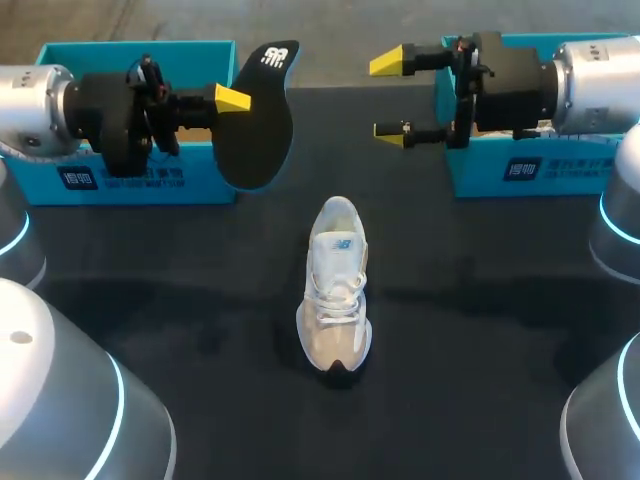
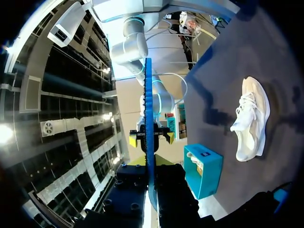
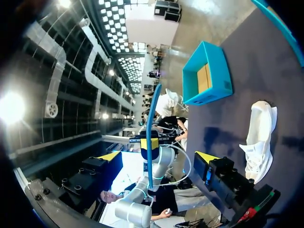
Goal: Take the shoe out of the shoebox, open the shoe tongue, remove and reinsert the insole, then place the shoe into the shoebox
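The left gripper (image 1: 235, 100) is clamped on the black, blue-edged foam insole (image 1: 255, 120), holding it in the air at about 11 o'clock from the white and beige laced sneaker (image 1: 335, 285). The sneaker lies mid-table, its heel toward 12 o'clock. The right gripper (image 1: 388, 96) hovers at 1 o'clock with its fingers apart and empty.

Reinsertion looks like the step in hand. It likely goes best with the insole tipped toe-first into the collar while the right gripper steadies the sneaker or lifts the tongue.

The teal cardboard shoeboxes at 10 o'clock (image 1: 120, 180) and 2 o'clock (image 1: 520, 175) bound the far side. The dark table (image 1: 480, 330) offers room around the sneaker.
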Controlling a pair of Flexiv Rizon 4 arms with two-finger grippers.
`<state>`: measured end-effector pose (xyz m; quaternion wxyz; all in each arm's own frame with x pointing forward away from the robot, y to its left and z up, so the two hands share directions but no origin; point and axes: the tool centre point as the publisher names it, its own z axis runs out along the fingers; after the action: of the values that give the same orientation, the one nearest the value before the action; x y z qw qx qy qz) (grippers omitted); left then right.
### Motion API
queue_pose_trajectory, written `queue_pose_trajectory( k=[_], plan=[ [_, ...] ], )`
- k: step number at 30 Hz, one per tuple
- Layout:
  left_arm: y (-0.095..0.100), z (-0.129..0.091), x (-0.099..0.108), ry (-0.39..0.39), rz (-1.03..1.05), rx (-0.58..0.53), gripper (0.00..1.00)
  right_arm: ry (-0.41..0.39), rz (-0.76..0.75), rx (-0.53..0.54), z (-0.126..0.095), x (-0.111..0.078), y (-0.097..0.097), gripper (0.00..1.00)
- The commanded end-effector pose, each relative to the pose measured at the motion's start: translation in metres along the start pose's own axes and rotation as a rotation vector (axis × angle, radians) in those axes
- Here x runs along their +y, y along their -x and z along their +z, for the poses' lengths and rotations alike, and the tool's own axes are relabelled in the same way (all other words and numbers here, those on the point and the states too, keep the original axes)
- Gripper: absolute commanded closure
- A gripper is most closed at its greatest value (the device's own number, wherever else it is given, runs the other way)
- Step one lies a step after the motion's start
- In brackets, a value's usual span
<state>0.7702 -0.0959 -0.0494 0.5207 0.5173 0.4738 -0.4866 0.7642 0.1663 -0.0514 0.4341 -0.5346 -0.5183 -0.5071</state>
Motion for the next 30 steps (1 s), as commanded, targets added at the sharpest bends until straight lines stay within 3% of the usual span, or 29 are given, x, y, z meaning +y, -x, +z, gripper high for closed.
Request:
queue_pose_trajectory(
  k=[1, 9, 13, 14, 15, 16, 17, 18, 19, 22, 25, 30],
  plan=[
    [0.005, -0.001, -0.001, 0.005, -0.149, -0.02, 1.0, 0.001, 0.001, -0.002, 0.002, 0.001, 0.0, 0.0],
    [0.01, -0.006, -0.01, -0.013, -0.548, -0.011, 1.0, 0.001, 0.001, -0.002, 0.002, 0.001, 0.0, 0.0],
    [0.008, -0.01, -0.013, -0.037, -0.863, 0.021, 1.0, 0.001, 0.001, -0.002, 0.002, 0.001, 0.0, 0.0],
    [0.006, -0.011, -0.013, -0.005, -0.941, -0.026, 1.0, 0.001, 0.001, -0.002, 0.002, 0.001, 0.0, 0.0],
    [0.006, -0.012, -0.013, -0.024, -1.081, -0.018, 1.0, 0.001, 0.001, -0.002, 0.002, 0.001, 0.0, 0.0],
    [0.005, -0.013, -0.014, -0.002, -1.124, -0.017, 1.0, 0.001, 0.001, -0.002, 0.002, 0.001, 0.0, 0.0],
    [0.004, -0.013, -0.012, 0.025, -1.314, -0.023, 1.0, 0.001, 0.001, -0.002, 0.002, 0.001, 0.0, 0.0],
    [0.003, -0.014, -0.013, -0.006, -1.391, 0.011, 1.0, 0.001, 0.001, -0.002, 0.002, 0.001, 0.0, 0.0],
    [0.002, -0.014, -0.013, 0.024, -1.527, -0.021, 1.0, 0.001, 0.001, -0.002, 0.002, 0.001, 0.0, 0.0],
    [0.0, -0.015, -0.009, -0.003, -1.828, -0.042, 1.0, 0.001, 0.001, -0.002, 0.002, 0.001, 0.0, 0.0],
    [-0.003, -0.015, -0.004, -0.004, -1.942, -0.044, 1.0, 0.001, 0.001, -0.002, 0.002, 0.001, 0.0, 0.0],
    [-0.003, -0.015, -0.004, -0.004, -1.942, -0.044, 1.0, 0.001, 0.001, -0.002, 0.002, 0.001, 0.0, 0.0]
  ],
)
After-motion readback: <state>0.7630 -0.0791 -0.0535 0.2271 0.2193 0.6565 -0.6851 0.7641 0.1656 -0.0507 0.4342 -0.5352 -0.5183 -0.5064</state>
